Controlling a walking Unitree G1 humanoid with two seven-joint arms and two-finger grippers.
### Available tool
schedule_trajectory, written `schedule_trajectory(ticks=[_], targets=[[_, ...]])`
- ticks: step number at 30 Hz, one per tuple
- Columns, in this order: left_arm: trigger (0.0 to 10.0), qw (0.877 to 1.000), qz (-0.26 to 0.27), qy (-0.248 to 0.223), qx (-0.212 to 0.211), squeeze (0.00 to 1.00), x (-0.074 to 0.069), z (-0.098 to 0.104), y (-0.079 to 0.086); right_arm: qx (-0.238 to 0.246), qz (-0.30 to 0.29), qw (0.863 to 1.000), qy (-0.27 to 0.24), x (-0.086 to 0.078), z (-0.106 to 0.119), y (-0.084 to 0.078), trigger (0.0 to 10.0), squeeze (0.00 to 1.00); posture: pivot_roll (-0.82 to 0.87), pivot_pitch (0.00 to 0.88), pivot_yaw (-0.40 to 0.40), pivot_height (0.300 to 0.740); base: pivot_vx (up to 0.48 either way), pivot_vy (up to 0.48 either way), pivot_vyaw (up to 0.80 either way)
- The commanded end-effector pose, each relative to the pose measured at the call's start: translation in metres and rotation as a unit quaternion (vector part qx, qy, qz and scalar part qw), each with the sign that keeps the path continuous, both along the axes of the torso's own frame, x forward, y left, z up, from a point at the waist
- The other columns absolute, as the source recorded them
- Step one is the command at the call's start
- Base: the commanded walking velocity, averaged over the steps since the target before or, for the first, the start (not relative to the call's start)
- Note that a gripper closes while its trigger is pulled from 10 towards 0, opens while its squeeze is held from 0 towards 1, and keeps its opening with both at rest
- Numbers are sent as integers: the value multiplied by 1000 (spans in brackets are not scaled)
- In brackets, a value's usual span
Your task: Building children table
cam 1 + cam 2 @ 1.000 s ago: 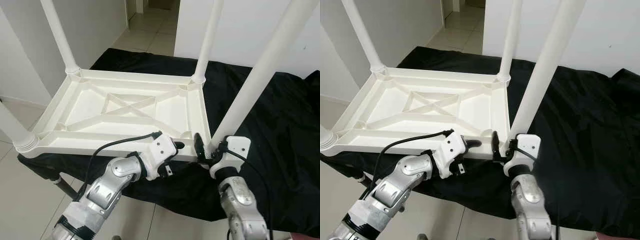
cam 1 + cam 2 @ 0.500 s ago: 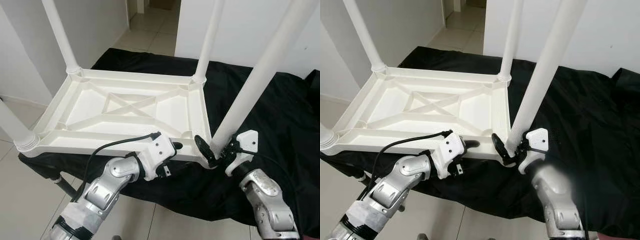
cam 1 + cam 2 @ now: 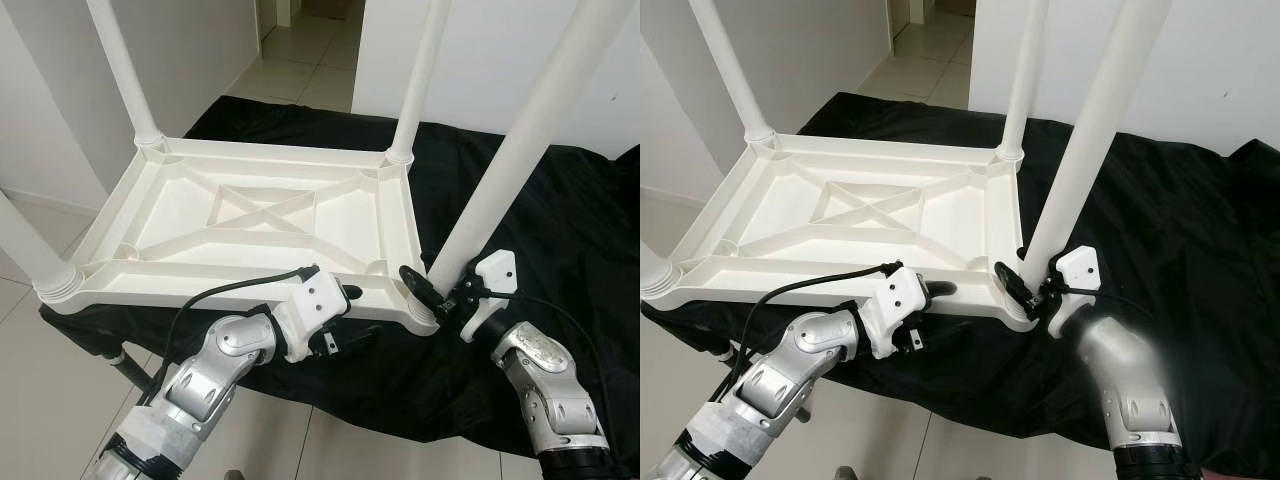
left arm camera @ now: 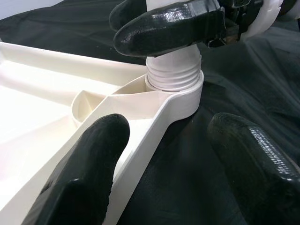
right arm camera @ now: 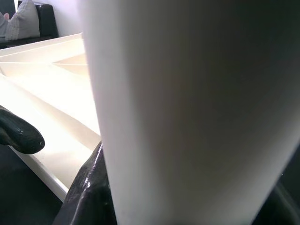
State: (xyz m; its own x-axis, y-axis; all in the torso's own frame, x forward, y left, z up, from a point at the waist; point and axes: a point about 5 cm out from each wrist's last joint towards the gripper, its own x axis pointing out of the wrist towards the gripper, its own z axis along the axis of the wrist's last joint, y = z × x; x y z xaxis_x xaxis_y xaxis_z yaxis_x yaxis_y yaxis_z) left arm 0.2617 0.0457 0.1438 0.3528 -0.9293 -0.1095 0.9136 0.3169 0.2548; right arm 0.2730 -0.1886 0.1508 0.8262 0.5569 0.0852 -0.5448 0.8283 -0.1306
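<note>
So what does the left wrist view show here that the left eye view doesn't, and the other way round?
Left wrist view alone: the threaded collar where the near-right leg meets its corner socket. Left eye view alone: the whole upturned table top with its cross ribs, the three other legs and the tiled floor. Both share: the right gripper closed around that leg, the left gripper open at the near edge, and the black cloth.

No legible text or markings.
</note>
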Motion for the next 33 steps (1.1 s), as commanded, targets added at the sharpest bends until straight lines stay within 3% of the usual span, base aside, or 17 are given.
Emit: schedule_trajectory(ticks=[1,2,7,13,16,17,21,24,25,27,30,33], targets=[[10000,1000,-12,0,10,0,-2,0,0,-1,7,1000,20,-1,-9,2,0,0,5,80,-20,740,0,0,0],[10000,1000,-11,0,10,0,-1,0,0,2,6,1000,24,-1,-10,2,10000,0,4,81,-21,740,0,0,0],[10000,1000,-10,-2,11,0,-1,0,1,22,0,999,34,-1,-10,3,10000,0,-1,83,-18,740,0,0,0],[10000,1000,-13,-1,10,0,-1,0,0,24,-50,998,25,1,-6,4,10000,0,-10,83,-16,740,0,0,0],[10000,1000,-13,-2,10,0,0,0,-1,35,-104,994,23,2,-5,5,10000,0,-12,85,-19,740,0,0,0],[10000,1000,-13,-2,9,0,1,1,-1,48,-147,988,25,0,-5,8,10000,0,-16,87,-17,740,0,0,0],[10000,1000,-13,-2,9,0,0,1,-1,59,-166,984,25,-3,-6,14,10000,0,-20,89,-16,740,0,0,0],[10000,1000,-18,0,8,0,-1,0,-3,84,-225,970,46,-9,-12,26,10000,0,-25,91,-14,740,0,0,0],[10000,1000,-18,0,8,0,-1,0,-3,84,-225,970,46,-9,-12,26,10000,0,-25,91,-14,740,0,0,0],[10000,1000,-18,1,8,0,-1,-1,-4,95,-284,953,52,-11,-17,29,10000,0,-29,93,-13,740,0,0,0],[10000,1000,-19,2,8,0,-1,-1,-5,98,-309,944,58,-12,-20,30,10000,0,-30,94,-15,740,0,0,0],[10000,1000,-19,5,4,0,-2,-1,-6,100,-366,923,68,-15,-23,38,10000,0,-32,97,-19,740,0,0,0]])
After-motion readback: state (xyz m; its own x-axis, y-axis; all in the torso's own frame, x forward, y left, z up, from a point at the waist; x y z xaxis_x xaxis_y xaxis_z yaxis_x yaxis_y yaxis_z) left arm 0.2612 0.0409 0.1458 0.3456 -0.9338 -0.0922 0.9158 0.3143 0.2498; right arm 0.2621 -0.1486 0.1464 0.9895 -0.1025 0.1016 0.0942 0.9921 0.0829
